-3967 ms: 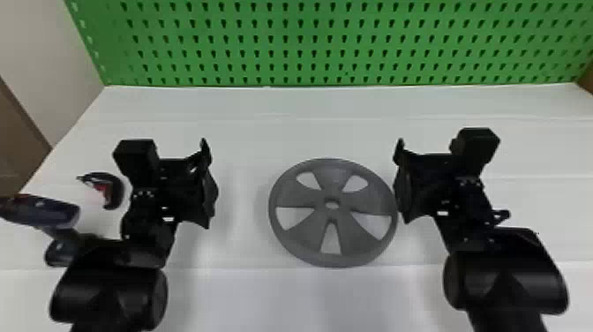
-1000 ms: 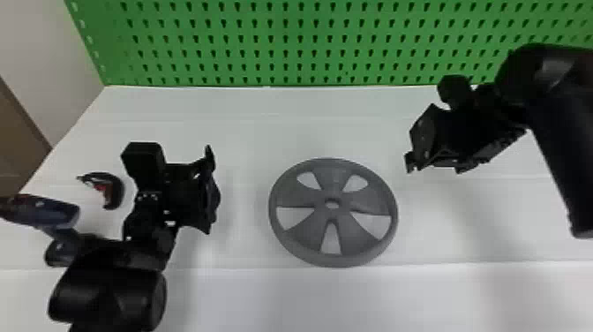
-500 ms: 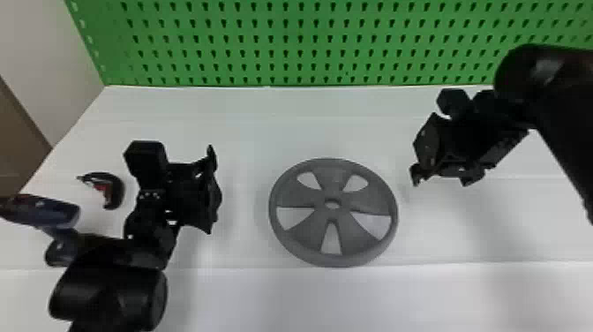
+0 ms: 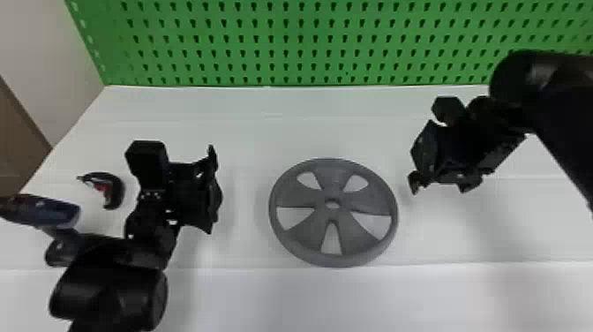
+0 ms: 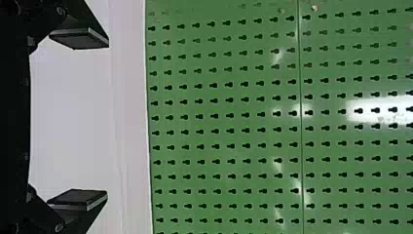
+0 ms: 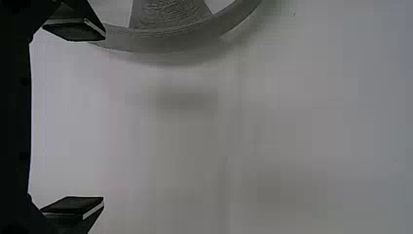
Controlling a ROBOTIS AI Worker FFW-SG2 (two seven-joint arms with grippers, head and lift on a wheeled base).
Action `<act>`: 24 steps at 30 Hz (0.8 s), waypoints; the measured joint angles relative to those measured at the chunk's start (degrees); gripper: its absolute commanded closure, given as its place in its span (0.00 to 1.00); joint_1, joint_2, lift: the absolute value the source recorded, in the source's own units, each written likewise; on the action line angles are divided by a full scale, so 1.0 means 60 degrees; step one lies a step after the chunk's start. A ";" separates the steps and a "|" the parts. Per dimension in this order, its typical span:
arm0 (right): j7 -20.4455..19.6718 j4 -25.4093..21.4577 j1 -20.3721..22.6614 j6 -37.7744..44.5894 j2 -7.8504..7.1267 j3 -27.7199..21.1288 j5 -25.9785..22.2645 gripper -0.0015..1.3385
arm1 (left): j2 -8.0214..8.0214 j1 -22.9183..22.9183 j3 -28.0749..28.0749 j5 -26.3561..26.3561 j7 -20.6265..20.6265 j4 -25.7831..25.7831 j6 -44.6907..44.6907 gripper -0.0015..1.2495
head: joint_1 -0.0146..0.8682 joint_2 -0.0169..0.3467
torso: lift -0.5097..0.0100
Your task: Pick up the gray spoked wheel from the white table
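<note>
The head view has the whole gray spoked wheel, flat on the white table, between the left gripper and right gripper – both wide open and empty. The right wrist view has some of its rim; the left wrist view has a green board with holes. The right arm came from the bottom edge before – now it comes from the right side.

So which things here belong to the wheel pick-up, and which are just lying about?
For the job:
gray spoked wheel, flat on the white table
right gripper, open
left gripper, open

Just there:
dark blue tool, far left
small black-and-red tool, near it
green pegboard, behind
</note>
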 measured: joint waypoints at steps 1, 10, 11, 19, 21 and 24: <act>0.0000 0.0005 -0.0010 0.0014 0.0004 0.0048 0.0008 0.08 | 0.0000 -0.0003 -0.0001 0.0000 0.0000 0.0000 0.0000 0.15 | 0.89 0.17 | 0.79; 0.0000 0.0041 -0.0074 0.0044 0.0037 0.0399 0.0013 0.08 | 0.0000 -0.0008 -0.0003 -0.0004 0.0001 0.0000 0.0000 0.15 | 0.89 0.17 | 0.79; 0.0000 0.0070 -0.0085 0.0044 0.0046 0.0424 0.0005 0.08 | 0.0000 -0.0008 -0.0002 -0.0006 0.0002 0.0001 0.0000 0.15 | 0.89 0.17 | 0.79; -0.0257 0.0889 -0.0336 -0.0238 0.0292 0.0447 -0.0087 0.08 | 0.0000 -0.0014 0.0001 -0.0019 0.0004 0.0007 0.0054 0.15 | 0.89 0.17 | 0.79; -0.0828 0.1102 -0.0417 -0.0387 0.0369 0.0432 -0.0317 0.08 | 0.0000 -0.0024 -0.0014 -0.0026 0.0004 0.0010 0.0075 0.15 | 0.89 0.17 | 0.79; -0.2216 0.1402 -0.0561 -0.0687 0.0500 0.0408 -0.1126 0.08 | 0.0000 -0.0035 -0.0039 -0.0039 0.0004 0.0021 0.0102 0.15 | 0.89 0.17 | 0.79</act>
